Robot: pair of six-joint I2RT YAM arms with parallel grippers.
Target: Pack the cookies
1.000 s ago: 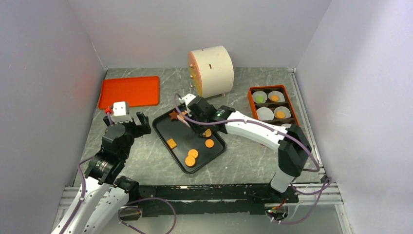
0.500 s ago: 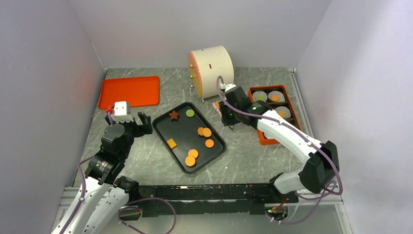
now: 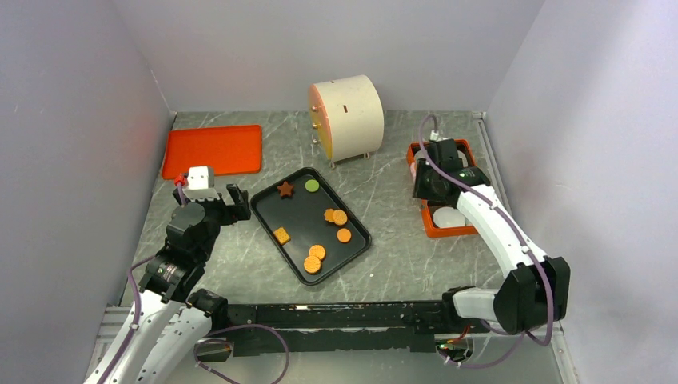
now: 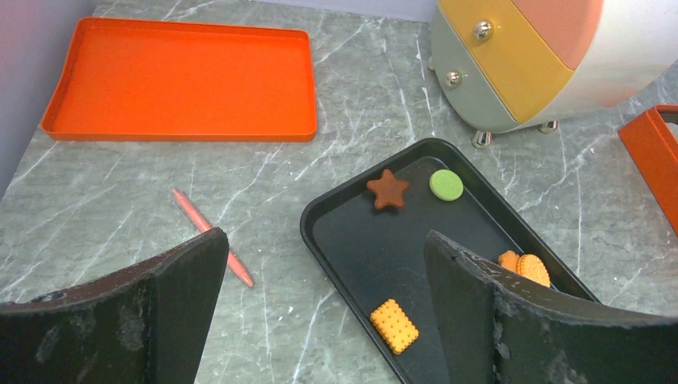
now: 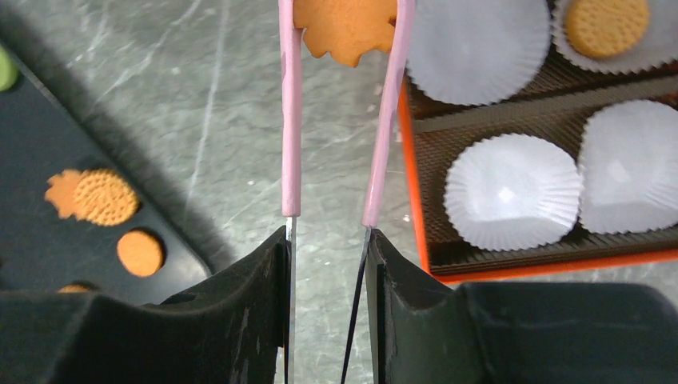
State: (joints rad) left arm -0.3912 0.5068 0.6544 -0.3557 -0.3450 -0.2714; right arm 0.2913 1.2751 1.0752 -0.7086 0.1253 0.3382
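My left arm (image 3: 172,272) and right arm (image 3: 500,228) are white shells with black joints, lilac cables (image 3: 421,144) trailing behind; the black fingers (image 4: 180,300) of my left gripper (image 4: 324,238) are scuffed grey.

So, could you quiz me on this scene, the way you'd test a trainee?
1. True or false: the left gripper holds a cookie.
2. What is the right gripper clamped on? A: pink tweezers. B: a paper liner. C: the orange tray.
3. What shape is the brown cookie on the black tray?

Key
1. False: its jaws are open and empty.
2. A: the tweezers pinch a scalloped orange cookie.
3. Star.
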